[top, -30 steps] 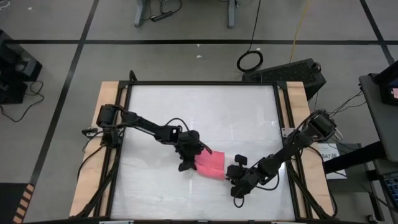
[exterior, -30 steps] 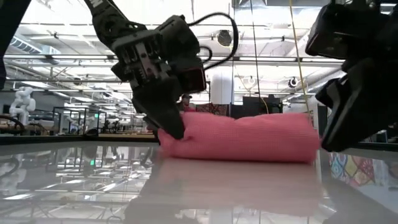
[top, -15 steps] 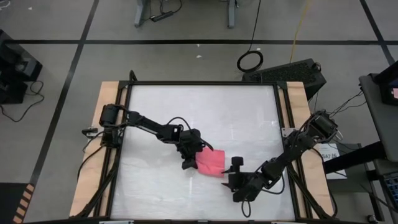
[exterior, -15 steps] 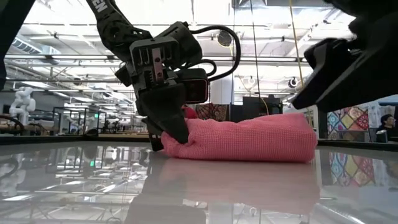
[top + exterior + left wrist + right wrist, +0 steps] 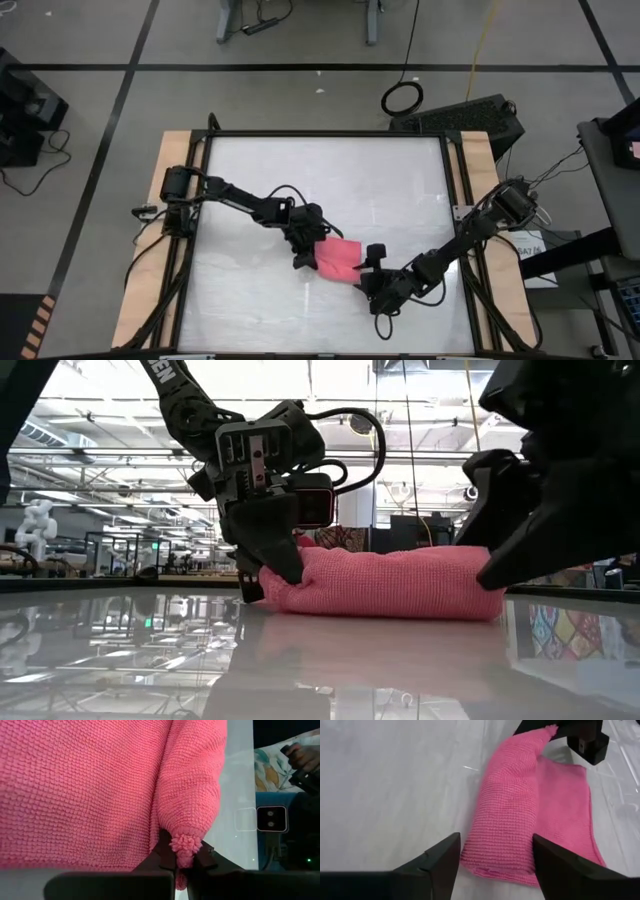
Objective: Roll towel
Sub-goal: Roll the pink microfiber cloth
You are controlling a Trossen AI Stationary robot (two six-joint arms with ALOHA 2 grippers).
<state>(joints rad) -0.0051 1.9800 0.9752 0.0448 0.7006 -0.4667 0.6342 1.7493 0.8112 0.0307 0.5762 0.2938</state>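
The pink-red towel (image 5: 339, 257) lies on the white table, partly rolled. Its rolled part (image 5: 509, 815) lies along the flat part (image 5: 567, 805). My left gripper (image 5: 306, 256) is at the roll's left end (image 5: 285, 585), shut on it. My right gripper (image 5: 368, 264) stands open at the towel's other end (image 5: 497, 862). One of its fingers (image 5: 437, 862) is on one side of that end and the other finger (image 5: 562, 870) on the other. Whether they touch the cloth I cannot tell. My left gripper pinches a bunched corner (image 5: 183, 843) at the left end of the rolled part between its two fingers (image 5: 162, 855). The fingers slant down from the table's left side. That end is drawn up a little, and the remainder of the towel lies on the table.
The table's black frame (image 5: 325, 133) runs around the white top, with wooden strips (image 5: 165, 200) on both sides. A black keyboard-like box (image 5: 470, 115) sits beyond the far right corner. Bare white surface (image 5: 330, 180) lies on the far side of the towel.
My right gripper has lifted off the towel's right end, tipped, then come back down at that end, a little nearer the table's left. The towel has stayed on the table, its left end still in my left gripper.
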